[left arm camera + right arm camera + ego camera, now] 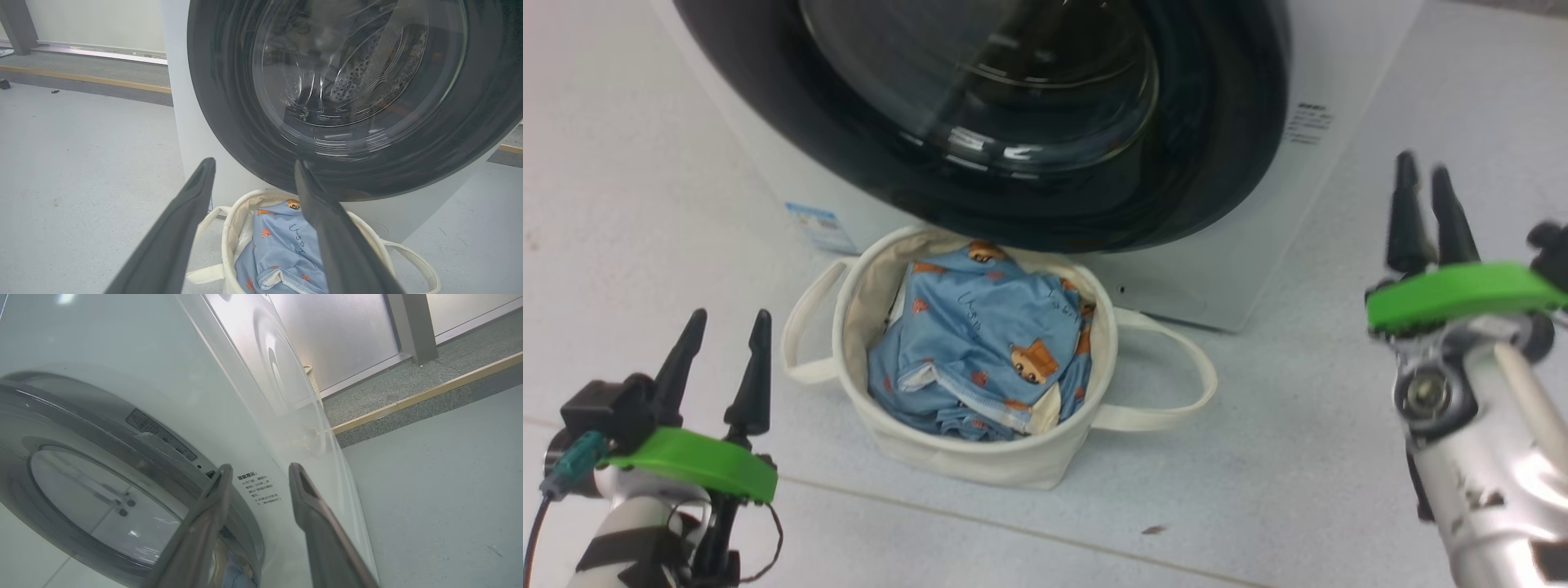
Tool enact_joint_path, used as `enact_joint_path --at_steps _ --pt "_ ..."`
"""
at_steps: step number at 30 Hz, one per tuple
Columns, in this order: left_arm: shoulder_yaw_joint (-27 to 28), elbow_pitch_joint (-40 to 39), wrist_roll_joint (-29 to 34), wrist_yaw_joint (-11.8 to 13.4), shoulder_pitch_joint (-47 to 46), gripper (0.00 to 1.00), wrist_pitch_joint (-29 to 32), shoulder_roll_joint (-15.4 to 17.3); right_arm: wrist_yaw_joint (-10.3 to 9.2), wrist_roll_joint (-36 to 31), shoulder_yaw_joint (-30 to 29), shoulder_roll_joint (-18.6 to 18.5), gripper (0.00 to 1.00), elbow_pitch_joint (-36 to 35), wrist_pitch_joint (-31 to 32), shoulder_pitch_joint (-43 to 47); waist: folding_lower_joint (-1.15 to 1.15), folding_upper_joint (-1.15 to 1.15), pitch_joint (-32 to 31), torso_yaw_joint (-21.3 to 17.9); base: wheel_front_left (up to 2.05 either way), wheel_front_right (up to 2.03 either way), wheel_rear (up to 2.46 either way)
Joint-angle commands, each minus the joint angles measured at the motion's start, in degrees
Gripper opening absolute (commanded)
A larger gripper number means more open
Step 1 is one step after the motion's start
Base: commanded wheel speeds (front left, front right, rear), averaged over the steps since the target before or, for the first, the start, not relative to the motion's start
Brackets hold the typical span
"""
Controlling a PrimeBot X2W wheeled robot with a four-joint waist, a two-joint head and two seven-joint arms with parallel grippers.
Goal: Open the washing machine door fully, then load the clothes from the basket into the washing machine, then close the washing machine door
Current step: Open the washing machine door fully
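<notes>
The washing machine [1233, 269] stands straight ahead of you on the pale floor [1258, 490]. The washing machine door [1225, 163] looks flush against the white front, its glossy black rim ringing the glass bowl. The basket [980, 465] stands on the floor right in front of the machine. In the head view its back rim is tucked under the door's lower edge, and a strap handle loops out to each side. The clothes [980, 343] lie crumpled inside it.

Your left gripper [727, 314] hangs at the lower left, beside the basket and clear of it, fingers parted and empty. Your right gripper [1421, 163] is up at the right, off the machine's right corner, with a narrow gap between its fingers and nothing in it.

A blue label [821, 224] sits low on the machine's front, left of the basket, and a block of black print [1308, 122] sits right of the door. Beyond the machine, the right wrist view shows a raised ledge [429, 392] with a wood-coloured edge and a grey pillar [412, 326].
</notes>
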Motion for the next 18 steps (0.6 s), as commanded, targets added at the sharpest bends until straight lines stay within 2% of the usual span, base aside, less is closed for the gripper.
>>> enact_joint_path --at_steps 1,11,18 --pt "3.1 -1.3 0.7 -0.4 -3.0 1.0 -0.7 1.6 0.0 3.8 1.7 -0.9 0.0 -1.3 -0.4 -3.5 -0.01 0.0 1.5 1.0 0.0 0.0 0.0" --pt "4.9 -1.5 2.6 -1.3 -4.9 1.0 -0.7 0.3 0.0 27.2 0.5 -1.5 0.0 -1.7 8.2 -12.6 -0.01 0.0 5.1 3.3 0.0 0.0 0.0" --pt "5.6 -0.8 3.7 -2.1 -5.1 1.0 -0.7 -0.6 0.0 35.2 1.1 -1.9 0.0 0.2 14.5 -15.3 -0.01 0.0 5.8 4.2 0.0 0.0 0.0"
